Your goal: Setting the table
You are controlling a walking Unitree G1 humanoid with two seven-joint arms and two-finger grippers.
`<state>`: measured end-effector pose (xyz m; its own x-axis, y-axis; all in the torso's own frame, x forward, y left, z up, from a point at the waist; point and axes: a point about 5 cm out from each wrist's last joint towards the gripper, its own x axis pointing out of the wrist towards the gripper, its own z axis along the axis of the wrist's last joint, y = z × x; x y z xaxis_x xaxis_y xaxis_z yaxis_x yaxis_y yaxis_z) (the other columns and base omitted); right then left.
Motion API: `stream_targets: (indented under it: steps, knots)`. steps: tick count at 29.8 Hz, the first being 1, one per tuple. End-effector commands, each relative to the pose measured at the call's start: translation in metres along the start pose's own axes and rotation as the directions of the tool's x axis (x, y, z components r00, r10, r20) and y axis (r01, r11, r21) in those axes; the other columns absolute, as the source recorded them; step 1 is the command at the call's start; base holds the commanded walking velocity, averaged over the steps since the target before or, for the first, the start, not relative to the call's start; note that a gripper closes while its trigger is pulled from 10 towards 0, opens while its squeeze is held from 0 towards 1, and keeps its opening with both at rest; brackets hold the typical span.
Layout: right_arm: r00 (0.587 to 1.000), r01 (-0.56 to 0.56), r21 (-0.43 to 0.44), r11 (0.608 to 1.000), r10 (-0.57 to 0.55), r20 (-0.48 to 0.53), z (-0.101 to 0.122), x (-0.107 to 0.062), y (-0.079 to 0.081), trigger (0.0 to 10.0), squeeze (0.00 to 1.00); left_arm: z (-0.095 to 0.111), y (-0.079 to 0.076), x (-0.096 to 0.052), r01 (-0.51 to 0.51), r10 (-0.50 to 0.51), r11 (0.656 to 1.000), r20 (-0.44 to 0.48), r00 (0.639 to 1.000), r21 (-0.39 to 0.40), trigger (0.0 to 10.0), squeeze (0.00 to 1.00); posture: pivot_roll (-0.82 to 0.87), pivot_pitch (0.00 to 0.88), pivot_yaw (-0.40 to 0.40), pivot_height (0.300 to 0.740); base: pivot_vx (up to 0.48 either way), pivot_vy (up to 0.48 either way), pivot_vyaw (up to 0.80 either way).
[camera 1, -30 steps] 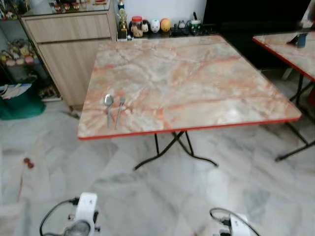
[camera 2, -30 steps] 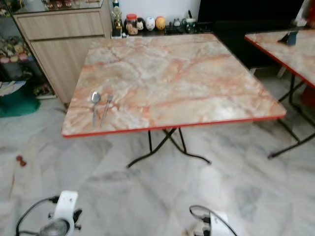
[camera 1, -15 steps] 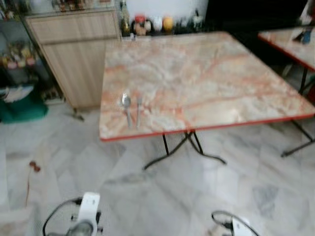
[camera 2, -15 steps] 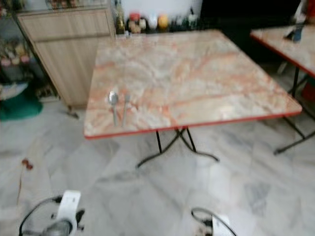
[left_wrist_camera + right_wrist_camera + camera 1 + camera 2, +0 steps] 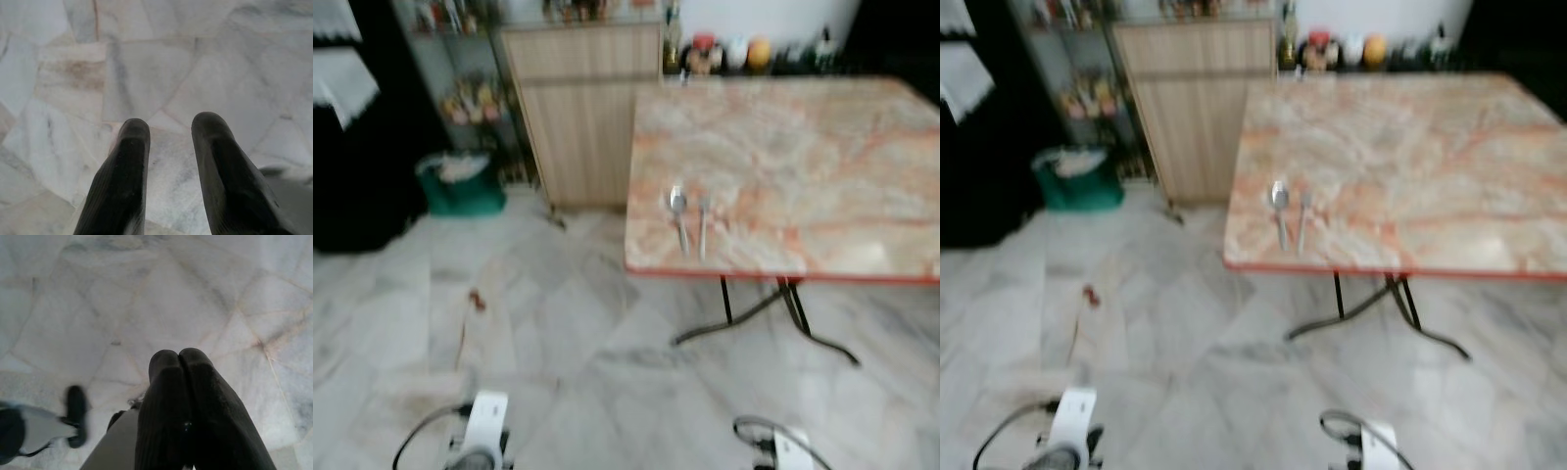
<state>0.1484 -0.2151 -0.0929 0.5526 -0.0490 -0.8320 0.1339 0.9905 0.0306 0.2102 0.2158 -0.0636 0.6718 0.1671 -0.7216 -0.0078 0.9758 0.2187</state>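
A marble-patterned table (image 5: 822, 157) with a red edge stands ahead to my right. A spoon (image 5: 678, 215) and a fork (image 5: 703, 227) lie side by side near its front left corner. Both arms hang low at the picture's bottom edge, far from the table. In the left wrist view my left gripper (image 5: 168, 129) is open over the marble floor, with nothing between its fingers. In the right wrist view my right gripper (image 5: 178, 357) is shut, fingers pressed together and empty, also over the floor.
A wooden cabinet (image 5: 582, 108) stands left of the table, with jars and figurines (image 5: 734, 54) on a ledge behind. A green tub (image 5: 462, 186) sits by a shelf at the left. A small red thing (image 5: 478, 299) lies on the floor. The table's black folding legs (image 5: 773, 313) spread beneath it.
The camera has turned left: the table, spoon and fork have shifted right in the picture, and so have the shelf and green tub. Both arms still hang low.
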Motion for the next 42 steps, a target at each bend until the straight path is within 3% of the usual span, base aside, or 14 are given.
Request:
stream_targets:
  steps: [1, 19, 28, 42]
  knots:
    - [1.0, -0.016, 0.01, 1.0, 0.016, -0.003, -0.001, 0.001, 0.006, 10.0, 0.0, -0.002, 0.005, 0.0, -0.016, 0.016, 1.0, -0.014, 1.0, 0.001, 10.0, 0.0, 0.07, 0.0, -0.009, 0.74, 0.0, 0.0, 0.0]
    - [1.0, -0.002, 0.028, 1.0, 0.002, 0.002, -0.001, 0.001, 0.005, 10.0, 0.0, 0.004, -0.003, 0.0, 0.049, -0.047, 0.998, 0.032, 0.998, -0.038, 10.0, 0.0, 0.07, 0.0, -0.008, 0.74, 0.0, 0.0, 0.0]
    - [1.0, -0.003, 0.028, 1.0, 0.003, 0.003, 0.0, 0.001, 0.005, 10.0, 0.0, 0.003, -0.004, 0.001, 0.042, -0.041, 0.999, 0.011, 0.999, -0.034, 10.0, 0.0, 0.07, 0.0, -0.011, 0.74, 0.0, 0.0, 0.0]
    - [1.0, -0.002, 0.022, 1.0, 0.002, 0.003, 0.0, 0.001, 0.004, 10.0, 0.0, -0.001, -0.005, 0.0, 0.034, -0.034, 0.999, -0.003, 0.999, -0.041, 10.0, 0.0, 0.06, 0.0, -0.016, 0.74, 0.359, 0.0, 0.0]
